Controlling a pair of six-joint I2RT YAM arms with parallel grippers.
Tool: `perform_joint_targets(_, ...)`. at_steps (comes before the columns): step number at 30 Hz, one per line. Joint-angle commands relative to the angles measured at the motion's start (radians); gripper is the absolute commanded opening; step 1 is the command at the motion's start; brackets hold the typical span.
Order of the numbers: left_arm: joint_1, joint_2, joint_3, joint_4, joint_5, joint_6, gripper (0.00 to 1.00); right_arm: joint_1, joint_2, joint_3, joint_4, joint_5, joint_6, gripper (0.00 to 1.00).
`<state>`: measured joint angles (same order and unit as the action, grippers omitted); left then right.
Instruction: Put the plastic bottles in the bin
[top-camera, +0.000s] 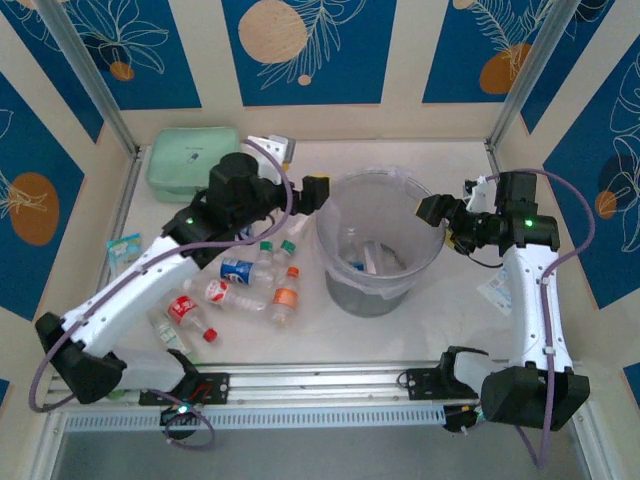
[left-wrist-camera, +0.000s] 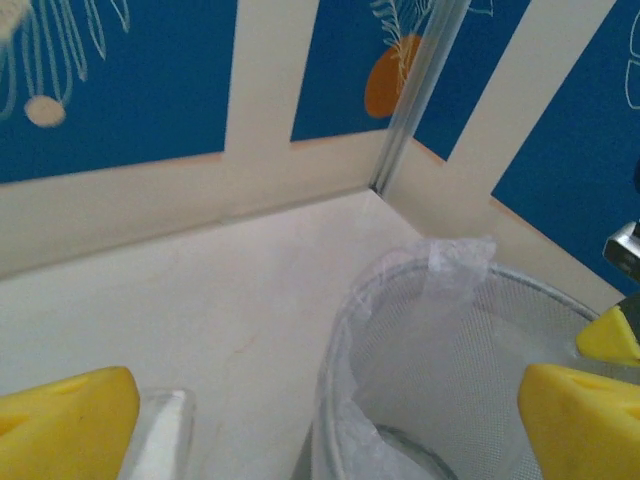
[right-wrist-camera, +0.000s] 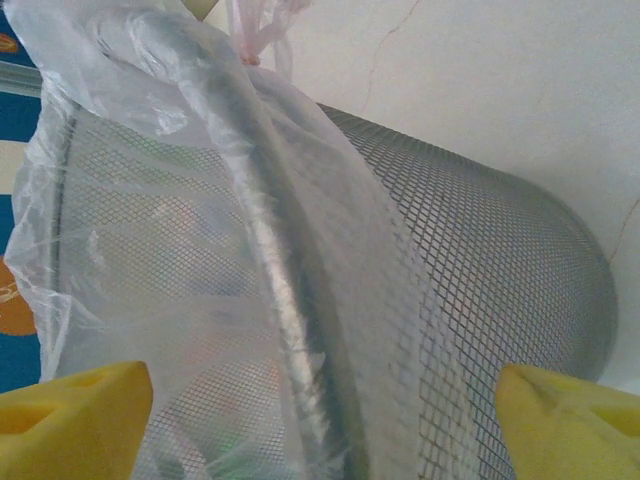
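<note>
The bin (top-camera: 432, 250) is a round grey mesh bucket lined with a clear bag, standing mid-table with a few bottles (top-camera: 365, 258) lying inside. Several more plastic bottles lie on the table to its left, among them a blue-labelled one (top-camera: 240, 269), an orange-labelled one (top-camera: 286, 294) and a red-labelled one (top-camera: 186, 308). My left gripper (top-camera: 318, 192) hangs open at the bin's upper left rim (left-wrist-camera: 400, 290), its yellow fingers (left-wrist-camera: 60, 420) wide apart. My right gripper (top-camera: 437, 212) is open at the right rim, whose bag-covered edge (right-wrist-camera: 290, 300) runs between its fingers (right-wrist-camera: 570, 420).
A mint-green pouch (top-camera: 192, 160) lies at the back left, a light-blue packet (top-camera: 124, 247) by the left rail and a pale packet (top-camera: 495, 290) beside the right arm. A pale translucent object (left-wrist-camera: 165, 435) sits next to my left finger. Frame posts stand in the back corners.
</note>
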<state>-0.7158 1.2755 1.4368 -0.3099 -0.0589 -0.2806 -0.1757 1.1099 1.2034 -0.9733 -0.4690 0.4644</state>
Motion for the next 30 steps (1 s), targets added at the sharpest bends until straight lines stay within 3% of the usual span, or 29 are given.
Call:
perform_joint_targets(1,0.087,0.034,0.011,-0.126,0.032,0.019,0.94,-0.012,-0.019,-0.005,0.018,-0.059,0.023,0.89)
perform_joint_targets(5,0.188,0.135,-0.047,-0.133,0.135,-0.022,0.90,-0.026,-0.041,-0.002,-0.001,-0.053,0.012,0.90)
perform_joint_targets(11,0.191,0.348,-0.057,-0.145,0.147,0.059,0.88,-0.076,-0.082,-0.013,-0.050,-0.065,-0.025,0.90)
perform_joint_targets(18,0.190,0.544,-0.008,-0.164,0.088,0.092,0.88,-0.102,-0.096,-0.021,-0.062,-0.083,-0.035,0.90)
perform_joint_targets(30,0.190,0.699,0.002,-0.101,0.070,0.077,0.80,-0.102,-0.090,-0.036,-0.046,-0.098,-0.026,0.90)
